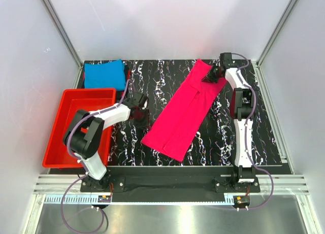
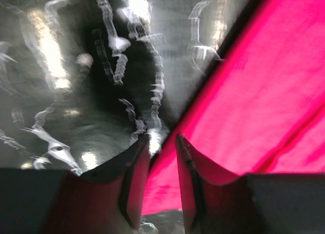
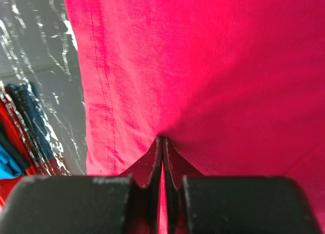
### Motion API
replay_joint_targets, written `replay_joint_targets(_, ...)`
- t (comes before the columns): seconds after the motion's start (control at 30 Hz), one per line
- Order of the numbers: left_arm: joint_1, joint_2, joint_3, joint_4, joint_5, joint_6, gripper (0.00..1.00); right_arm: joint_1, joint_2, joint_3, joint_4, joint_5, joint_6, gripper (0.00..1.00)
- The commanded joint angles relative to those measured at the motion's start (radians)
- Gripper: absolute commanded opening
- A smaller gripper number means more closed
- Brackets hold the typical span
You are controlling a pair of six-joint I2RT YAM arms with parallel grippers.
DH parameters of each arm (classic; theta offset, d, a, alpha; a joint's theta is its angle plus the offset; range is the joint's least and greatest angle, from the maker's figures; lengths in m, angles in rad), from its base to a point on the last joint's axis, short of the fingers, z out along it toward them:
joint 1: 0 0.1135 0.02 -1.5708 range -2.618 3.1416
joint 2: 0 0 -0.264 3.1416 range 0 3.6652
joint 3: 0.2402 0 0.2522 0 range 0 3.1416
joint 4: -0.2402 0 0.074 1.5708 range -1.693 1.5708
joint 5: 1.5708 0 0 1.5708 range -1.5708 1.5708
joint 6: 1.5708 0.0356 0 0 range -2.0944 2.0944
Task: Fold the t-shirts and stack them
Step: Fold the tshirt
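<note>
The magenta-pink t-shirt (image 1: 184, 111) lies folded into a long strip, running diagonally from the back right to the front middle of the table. My right gripper (image 1: 214, 74) is at its far end and is shut on a pinch of the pink cloth (image 3: 203, 66), with the fingertips meeting (image 3: 162, 139). My left gripper (image 1: 141, 115) is low over the table beside the strip's left edge. In the left wrist view it is open (image 2: 161, 140), with the pink shirt's edge (image 2: 264, 92) showing between and beyond the fingers. The turquoise-blue t-shirt (image 1: 104, 74) lies folded at the back left corner.
A rigid red tray (image 1: 61, 135) stands at the left, next to the left arm. The table top is black marbled (image 1: 152, 76). White walls and metal rails close in the back and sides.
</note>
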Motion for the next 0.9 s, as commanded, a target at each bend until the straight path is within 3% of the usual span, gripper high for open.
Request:
replay_joint_targets(0.0, -0.035, 0.017, -0.024, 0.020, 0.017, -0.008, 0.34, 0.006, 0.052, 0.072, 0.029, -0.058, -0.043, 0.07)
replay_joint_targets(0.2, -0.097, -0.024, -0.140, 0.089, 0.004, -0.090, 0.34, 0.008, -0.075, 0.016, 0.056, -0.113, -0.060, 0.18)
replay_joint_targets(0.4, -0.157, -0.133, -0.214, 0.075, -0.037, -0.150, 0.34, 0.014, -0.464, -0.257, -0.034, -0.002, -0.092, 0.35)
replay_joint_targets(0.6, -0.146, -0.294, -0.095, -0.089, -0.157, -0.097, 0.48, 0.130, -0.849, -0.870, 0.021, 0.095, 0.036, 0.39)
replay_joint_targets(0.73, -0.115, -0.301, -0.021, -0.092, -0.151, 0.024, 0.52, 0.265, -1.034, -1.134, 0.057, 0.181, 0.144, 0.45)
replay_joint_targets(0.8, -0.095, -0.285, -0.003, -0.092, -0.125, 0.055, 0.53, 0.310, -1.148, -1.240, 0.097, 0.184, 0.263, 0.55)
replay_joint_targets(0.87, -0.072, -0.264, -0.010, -0.079, -0.078, 0.081, 0.54, 0.378, -1.204, -1.343, 0.101, 0.250, 0.303, 0.59)
